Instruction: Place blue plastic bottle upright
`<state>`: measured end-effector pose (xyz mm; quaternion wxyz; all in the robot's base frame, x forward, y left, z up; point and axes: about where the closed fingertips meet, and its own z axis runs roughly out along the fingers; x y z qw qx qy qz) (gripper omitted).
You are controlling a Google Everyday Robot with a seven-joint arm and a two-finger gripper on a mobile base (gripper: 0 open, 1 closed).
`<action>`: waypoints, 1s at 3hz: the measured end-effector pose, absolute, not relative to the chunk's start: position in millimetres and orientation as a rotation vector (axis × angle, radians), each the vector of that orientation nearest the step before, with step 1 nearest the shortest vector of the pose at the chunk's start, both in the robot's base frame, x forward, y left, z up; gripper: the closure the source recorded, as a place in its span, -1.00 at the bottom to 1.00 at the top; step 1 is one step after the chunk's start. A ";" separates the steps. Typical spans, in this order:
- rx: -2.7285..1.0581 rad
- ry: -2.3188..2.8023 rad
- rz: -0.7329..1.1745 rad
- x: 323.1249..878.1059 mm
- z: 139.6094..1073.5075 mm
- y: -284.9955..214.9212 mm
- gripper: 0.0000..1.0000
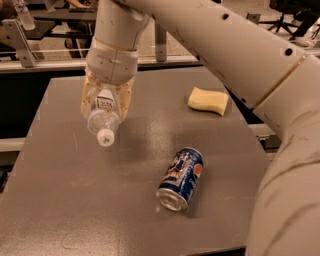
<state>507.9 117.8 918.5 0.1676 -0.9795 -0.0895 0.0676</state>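
The blue plastic bottle (103,120) is a small clear bottle with a white cap and a white label. My gripper (106,102) is shut on it and holds it in the air above the left part of the grey table (75,200). The bottle is tilted, its cap pointing down and toward the camera. My arm comes in from the upper right and hides the upper part of the bottle.
A blue soda can (181,177) lies on its side near the middle of the table. A yellow sponge (208,100) lies at the back right. The table's edges run along the left and front. Shelving and another bottle (24,15) stand behind at the upper left.
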 end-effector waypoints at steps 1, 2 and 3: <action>-2.642 0.018 0.339 513.4 948.3 120.2 1.00; -2.500 0.284 0.539 507.7 965.8 116.2 1.00; -2.372 0.526 0.725 496.0 977.6 114.3 1.00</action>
